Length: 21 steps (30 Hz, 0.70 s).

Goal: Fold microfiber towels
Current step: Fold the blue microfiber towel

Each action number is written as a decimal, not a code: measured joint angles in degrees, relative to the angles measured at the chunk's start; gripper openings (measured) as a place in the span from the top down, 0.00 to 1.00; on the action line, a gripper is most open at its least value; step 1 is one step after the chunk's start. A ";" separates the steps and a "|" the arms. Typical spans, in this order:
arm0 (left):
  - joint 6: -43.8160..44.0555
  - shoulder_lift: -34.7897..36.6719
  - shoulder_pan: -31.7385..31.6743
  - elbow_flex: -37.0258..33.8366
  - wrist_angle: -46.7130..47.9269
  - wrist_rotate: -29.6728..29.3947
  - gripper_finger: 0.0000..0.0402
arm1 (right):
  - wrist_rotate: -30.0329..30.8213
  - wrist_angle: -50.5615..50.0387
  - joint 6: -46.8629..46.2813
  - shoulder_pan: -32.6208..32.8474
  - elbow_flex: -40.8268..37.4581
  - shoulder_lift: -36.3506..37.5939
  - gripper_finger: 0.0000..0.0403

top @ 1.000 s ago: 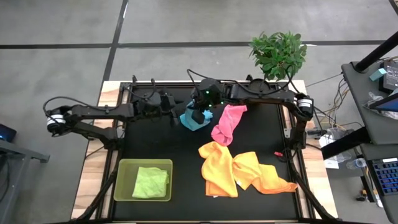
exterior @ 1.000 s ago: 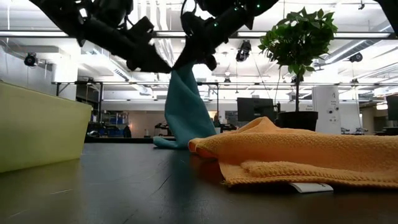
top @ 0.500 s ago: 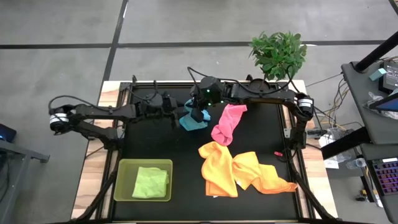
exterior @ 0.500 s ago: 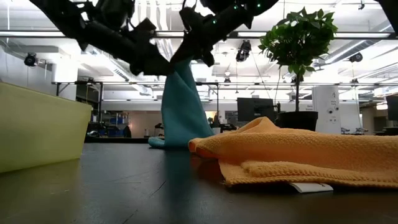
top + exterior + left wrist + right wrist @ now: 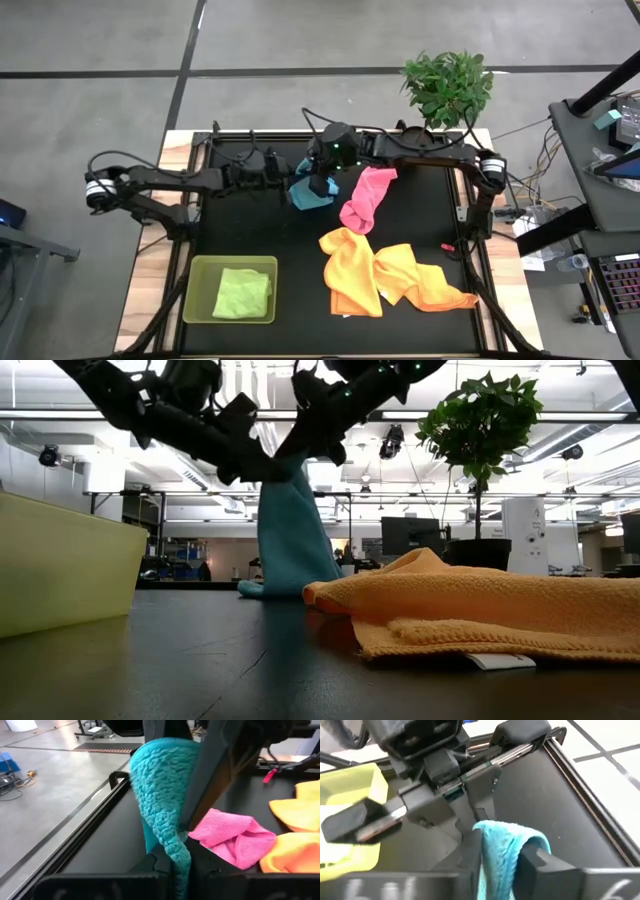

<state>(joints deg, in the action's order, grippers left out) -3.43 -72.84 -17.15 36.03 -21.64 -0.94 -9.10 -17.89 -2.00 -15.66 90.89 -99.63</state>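
The black tabletop (image 5: 260, 235) carries everything, and most of it lies as it did a second ago. At the near right the crumpled orange and yellow microfiber towels (image 5: 385, 275) lie touching each other in one heap; in the low view the orange cloth (image 5: 480, 610) fills the right foreground. The rigid translucent lime-green rectangular tray (image 5: 230, 290) sits at the near left with a folded lime-green towel (image 5: 243, 293) inside it. The pink microfiber towel (image 5: 365, 198) lies stretched out just beyond the orange heap, near the far edge.

The light blue microfiber towel (image 5: 312, 192) hangs at the far middle of the tabletop, its lower end resting on the surface just beside the pink one. It has drifted slightly leftward since a second ago, and in the low view it hangs as a tall narrow drape (image 5: 285, 530).

The main change is at the left gripper (image 5: 285, 180): a second ago its jaws stood wide beside the cloth, and now they have closed on the blue towel, which the left wrist view shows pinched between them (image 5: 167, 820). The arm has also reached a little farther in toward the middle.

The right gripper (image 5: 320, 185) is at the cloth's top from the other side. Its jaws, tightly clamped a second ago, have eased slightly, yet the right wrist view shows the blue fold (image 5: 502, 850) between them.
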 joint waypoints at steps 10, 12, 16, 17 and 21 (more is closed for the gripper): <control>-2.98 2.11 -0.36 -0.32 0.29 18.95 1.00 | -0.40 -12.62 16.12 1.46 0.00 7.39 0.55; -4.10 2.37 -0.34 -0.44 0.28 24.07 1.00 | -0.46 -15.20 20.55 2.21 -0.20 8.45 0.53; -6.43 2.41 -0.34 -0.76 0.18 33.16 1.00 | -0.45 -15.70 25.91 4.25 -1.09 8.87 0.51; -6.70 2.41 -0.31 -0.79 0.10 34.63 1.00 | -0.47 -15.71 27.07 4.82 -1.42 8.76 0.52; -6.94 2.43 -0.37 -0.97 0.08 35.44 1.00 | -0.54 -11.15 29.32 6.98 -3.86 8.19 0.53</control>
<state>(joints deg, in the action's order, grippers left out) -10.37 -70.41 -17.52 35.07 -21.56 34.50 -9.64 -29.04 27.32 -8.68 87.03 -91.45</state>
